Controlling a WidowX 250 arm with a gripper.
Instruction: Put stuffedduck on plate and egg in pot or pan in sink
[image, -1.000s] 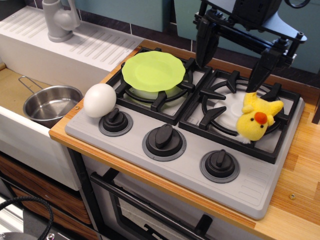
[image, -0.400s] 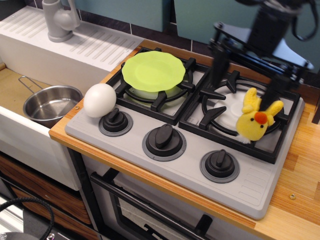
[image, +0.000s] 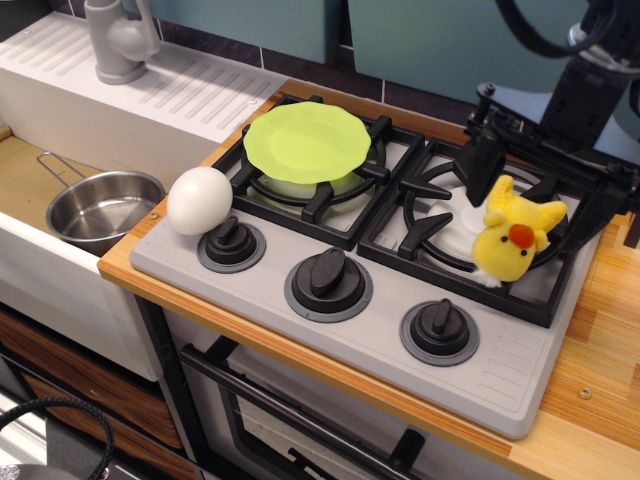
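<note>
Jaws of the gripper (image: 541, 200) spread wide, straddling the stuffedduck (image: 513, 240) at right of frame. Duck upside down between them, ungripped.

1 stuffedduck (image: 515, 244), on right burner grate. 1 plate (image: 306, 141), on left burner grate. 1 egg (image: 199, 200), at stove's front-left corner. 1 pot (image: 102, 208), in sink (image: 30, 262). 2 burners. 3 knobs along stove's front edge. 1 faucet (image: 118, 38) at back-left of drainboard. 1 gripper (image: 540, 190).
</note>
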